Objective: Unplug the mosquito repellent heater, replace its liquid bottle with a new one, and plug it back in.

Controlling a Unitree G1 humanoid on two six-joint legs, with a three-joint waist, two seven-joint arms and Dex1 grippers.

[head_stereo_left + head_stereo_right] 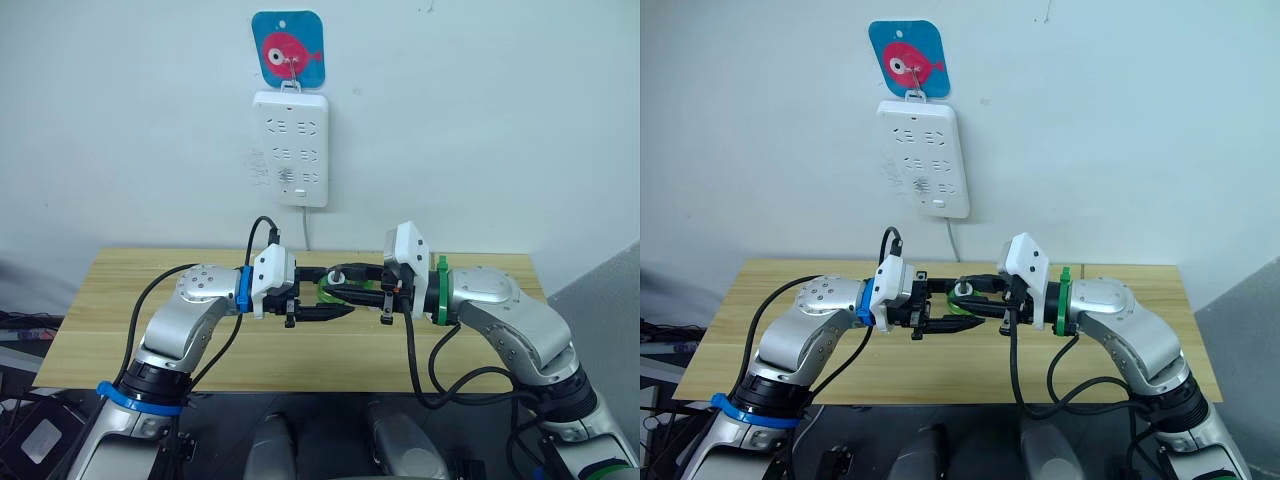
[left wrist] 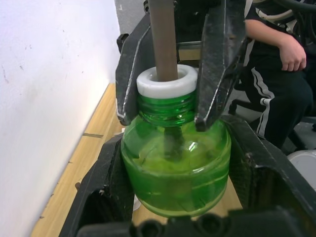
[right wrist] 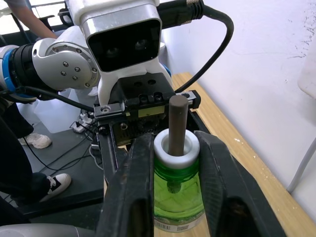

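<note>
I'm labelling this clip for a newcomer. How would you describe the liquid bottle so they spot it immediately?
Look above the wooden table, below the white power strip on the wall, where the two arms meet. Both grippers, left and right, clamp a small bottle: clear green, liquid-filled, with a white collar and brown wick.

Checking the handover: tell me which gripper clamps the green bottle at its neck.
The right gripper: it pinches the green bottle at the neck under the white collar; the left gripper holds the round body.

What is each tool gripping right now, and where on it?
Both hold the green liquid bottle: left tool around its body, right tool at its threaded neck.
</note>
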